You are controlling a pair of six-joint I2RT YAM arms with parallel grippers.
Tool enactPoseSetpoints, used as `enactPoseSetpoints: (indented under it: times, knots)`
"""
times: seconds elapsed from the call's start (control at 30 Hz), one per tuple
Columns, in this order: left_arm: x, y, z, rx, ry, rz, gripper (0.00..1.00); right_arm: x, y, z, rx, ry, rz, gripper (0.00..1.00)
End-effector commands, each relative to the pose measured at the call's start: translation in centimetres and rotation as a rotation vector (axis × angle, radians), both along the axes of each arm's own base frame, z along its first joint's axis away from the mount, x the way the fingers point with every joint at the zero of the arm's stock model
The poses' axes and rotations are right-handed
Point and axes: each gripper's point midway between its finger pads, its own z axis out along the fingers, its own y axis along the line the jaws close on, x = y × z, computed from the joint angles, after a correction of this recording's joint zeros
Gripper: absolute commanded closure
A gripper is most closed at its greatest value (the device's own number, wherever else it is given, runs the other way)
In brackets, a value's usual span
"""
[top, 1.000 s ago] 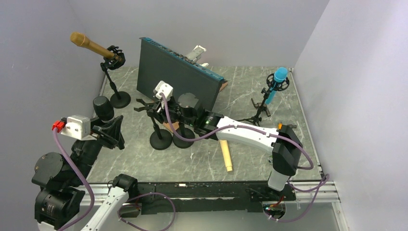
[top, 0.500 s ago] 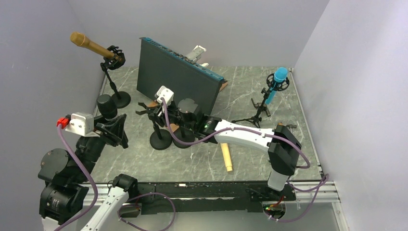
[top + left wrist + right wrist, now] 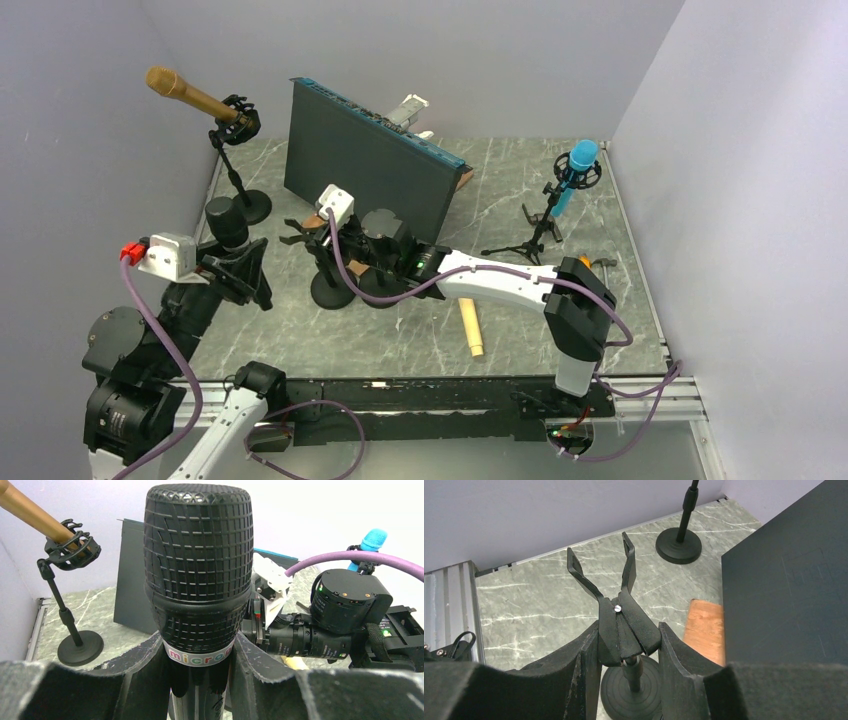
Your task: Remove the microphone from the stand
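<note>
Far left, a gold microphone (image 3: 190, 95) sits tilted in the cradle of a round-based holder (image 3: 240, 185) at the worktop's (image 3: 520, 190) back corner. In front of it, the left hand (image 3: 235, 265) pinches the black microphone (image 3: 220, 215) by its body just below the mesh head, holding it upright; the left wrist view shows the hand (image 3: 200, 672) with its pads pressed against both sides of the microphone (image 3: 197, 565). The microphone is raised off the worktop, to the left of the stand (image 3: 333, 292) and apart from it. The stand's clip (image 3: 305, 228) points its two prongs toward the left. The right hand (image 3: 325, 245) pinches this clip; in the right wrist view the hand (image 3: 626, 655) bears on either side of the clip (image 3: 616, 625), above the stand's round base (image 3: 626, 692). Behind stands a dark panel (image 3: 370, 160), with a wooden block (image 3: 706, 630) at its foot. A wooden stick (image 3: 468, 325) lies right of centre. Far right, a blue microphone (image 3: 580, 155) rests on a tripod (image 3: 535, 235).
</note>
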Motion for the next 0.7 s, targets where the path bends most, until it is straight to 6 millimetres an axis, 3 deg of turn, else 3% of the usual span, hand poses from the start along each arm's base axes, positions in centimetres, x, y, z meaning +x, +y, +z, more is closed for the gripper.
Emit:
enactPoseSetpoints:
  times: [0.0,0.13,0.67]
  knots:
    - [-0.4,-0.2,1.2,-0.032,-0.038,-0.016,1.00,-1.2,-1.1,-7.5,-0.208,0.107,0.024,0.98]
    - [-0.5,0.0,1.1,-0.039,-0.029,-0.009,1.00,-1.5,-1.3,-7.2,-0.218,0.105,0.030,0.97]
    - [-0.2,-0.6,0.5,-0.043,0.004,-0.031,1.00,-1.5,-4.6,-12.0,-0.460,0.069,-0.006,0.93]
